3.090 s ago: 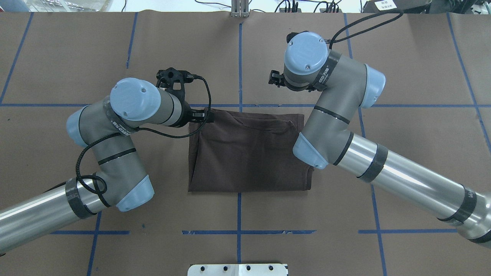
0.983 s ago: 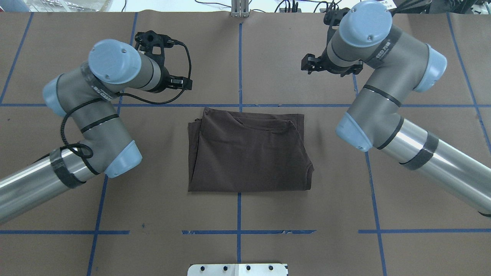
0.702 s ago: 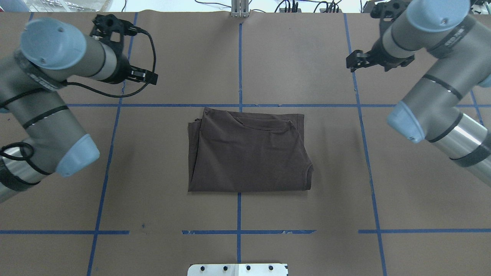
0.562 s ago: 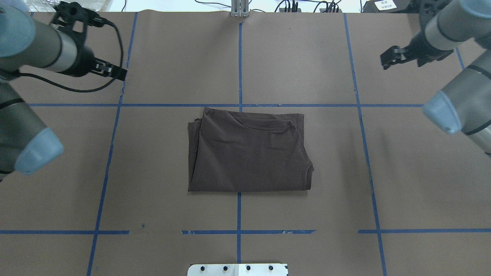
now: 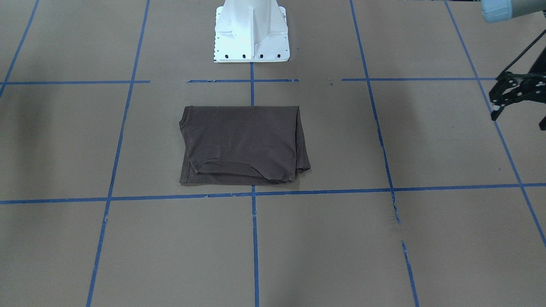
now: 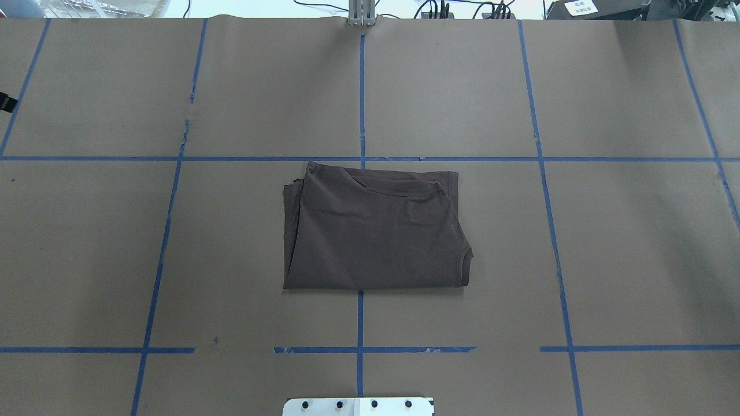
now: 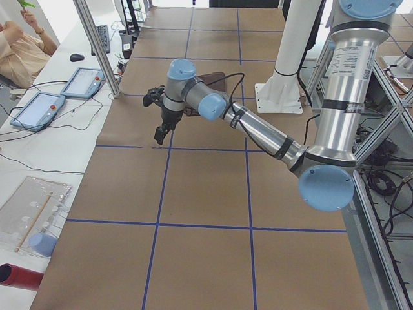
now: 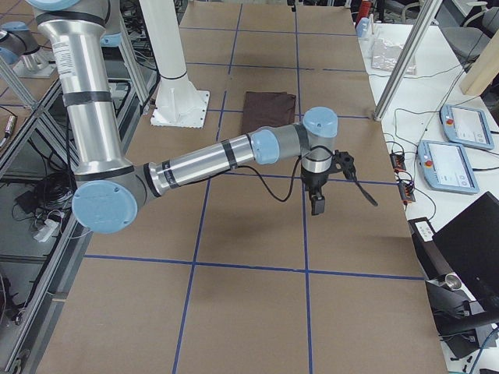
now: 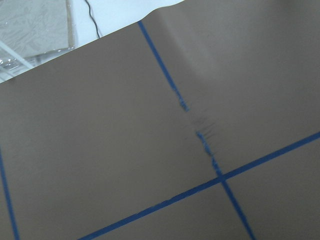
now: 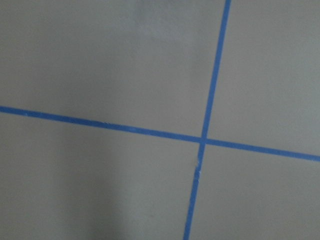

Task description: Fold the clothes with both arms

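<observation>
The dark brown T-shirt (image 6: 373,231) lies folded into a rectangle at the middle of the table, with its collar edge on the far side; nothing touches it (image 5: 243,145). My left gripper (image 5: 514,98) hangs at the right edge of the front-facing view, cut off by the frame, far from the shirt and above bare paper (image 7: 160,132). It is open. Only the exterior right view shows my right gripper (image 8: 316,201), which points down over the table's far end, so its state cannot be told. Both wrist views show paper and blue tape.
Brown paper with a blue tape grid covers the table (image 6: 173,260). The white pedestal base (image 5: 251,32) stands at the robot's side of the shirt. Tablets (image 7: 39,106) and cables lie on the white bench beyond the far edge, where a person (image 7: 19,51) sits.
Both arms have swung outward and away from the shirt, the left one leftward and the right one rightward, out of the overhead view. The shirt has not moved.
</observation>
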`<state>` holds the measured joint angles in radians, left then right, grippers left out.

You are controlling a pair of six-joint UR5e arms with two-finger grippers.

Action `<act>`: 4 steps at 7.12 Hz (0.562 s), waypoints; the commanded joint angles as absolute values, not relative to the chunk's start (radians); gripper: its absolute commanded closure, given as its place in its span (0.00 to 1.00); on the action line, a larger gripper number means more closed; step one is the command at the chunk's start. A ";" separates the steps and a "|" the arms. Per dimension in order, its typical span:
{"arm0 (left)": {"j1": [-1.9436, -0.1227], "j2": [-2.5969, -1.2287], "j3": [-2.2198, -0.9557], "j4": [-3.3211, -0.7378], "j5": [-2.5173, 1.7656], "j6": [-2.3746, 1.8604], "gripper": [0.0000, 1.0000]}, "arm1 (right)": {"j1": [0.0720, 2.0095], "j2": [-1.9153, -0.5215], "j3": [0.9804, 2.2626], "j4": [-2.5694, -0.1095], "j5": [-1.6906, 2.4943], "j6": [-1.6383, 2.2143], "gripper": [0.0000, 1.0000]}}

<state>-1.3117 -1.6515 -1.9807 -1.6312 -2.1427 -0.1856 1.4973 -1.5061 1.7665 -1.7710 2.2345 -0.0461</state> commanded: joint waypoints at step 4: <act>-1.548 -1.389 -1.766 -1.612 -2.370 0.121 0.00 | 1.589 -1.709 1.778 -1.713 2.339 -0.095 0.00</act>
